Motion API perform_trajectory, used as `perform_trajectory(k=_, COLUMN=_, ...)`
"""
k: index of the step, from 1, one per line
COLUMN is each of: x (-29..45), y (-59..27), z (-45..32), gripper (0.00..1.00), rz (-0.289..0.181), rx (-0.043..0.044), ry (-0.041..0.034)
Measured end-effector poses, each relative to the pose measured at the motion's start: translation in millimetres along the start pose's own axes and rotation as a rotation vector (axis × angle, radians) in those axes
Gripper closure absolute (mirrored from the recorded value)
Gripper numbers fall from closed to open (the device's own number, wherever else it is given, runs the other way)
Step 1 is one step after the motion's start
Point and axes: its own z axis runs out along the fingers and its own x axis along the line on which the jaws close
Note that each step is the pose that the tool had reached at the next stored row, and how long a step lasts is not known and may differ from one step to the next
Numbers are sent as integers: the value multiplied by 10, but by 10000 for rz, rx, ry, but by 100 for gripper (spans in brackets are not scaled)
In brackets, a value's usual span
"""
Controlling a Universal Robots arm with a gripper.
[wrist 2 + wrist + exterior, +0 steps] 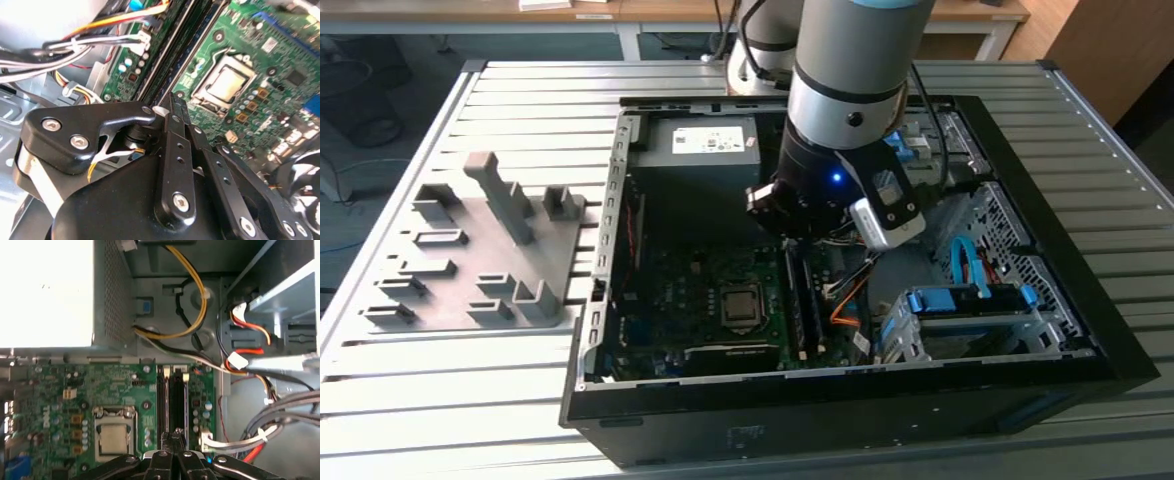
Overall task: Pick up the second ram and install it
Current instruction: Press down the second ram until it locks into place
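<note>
One end effector point(172, 436) clenched, tips over two black slots point(171, 405); one processor chip point(114, 437) beside.

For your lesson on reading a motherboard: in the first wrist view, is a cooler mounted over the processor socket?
No. The square silver processor lies bare in its socket on the green motherboard, with no cooler over it.

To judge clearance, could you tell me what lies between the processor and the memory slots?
In the first wrist view: green motherboard with small capacitors, between processor and memory slots.
</note>
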Motion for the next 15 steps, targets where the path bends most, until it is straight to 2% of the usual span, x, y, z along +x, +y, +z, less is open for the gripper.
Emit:
perform_trajectory(k=5, x=2, y=115, z=94, gripper=90, rz=1, rx=1, ry=1)
perform_trajectory(k=15, x=-4, y=227, z=279, gripper=90, rz=0, rx=-1, ry=-1)
